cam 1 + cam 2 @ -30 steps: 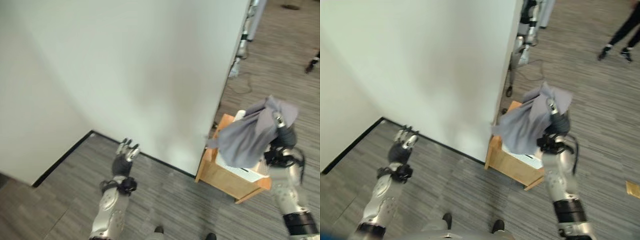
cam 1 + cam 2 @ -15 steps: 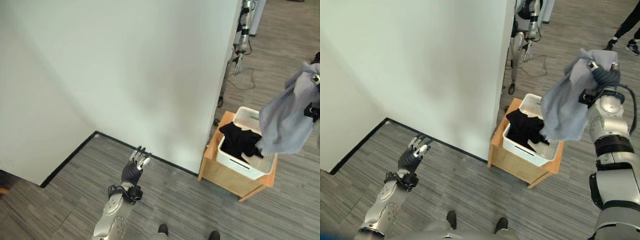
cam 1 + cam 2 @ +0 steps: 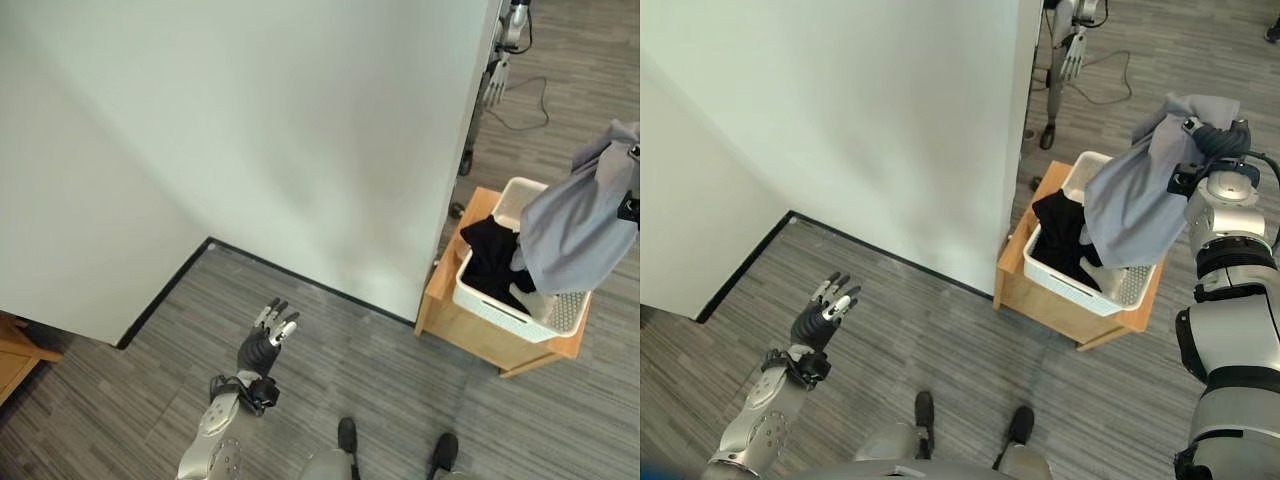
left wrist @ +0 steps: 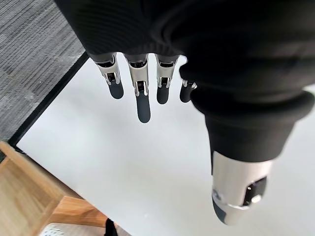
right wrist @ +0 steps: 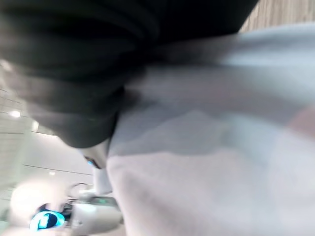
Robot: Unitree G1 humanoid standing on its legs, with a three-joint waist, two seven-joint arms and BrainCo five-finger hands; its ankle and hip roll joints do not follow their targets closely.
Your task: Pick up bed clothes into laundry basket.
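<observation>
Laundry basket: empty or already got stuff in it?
Not empty. The laundry basket already holds a black garment, and the grey cloth gripped in the right hand hangs down into it.

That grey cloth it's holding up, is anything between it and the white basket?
Nothing visible. The grey cloth hangs from the right hand directly over the white basket, its lower edge by the black garment already inside.

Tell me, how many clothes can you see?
2. A grey cloth hangs from the right hand above the white basket; a black garment lies inside it. More may be hidden underneath.
</observation>
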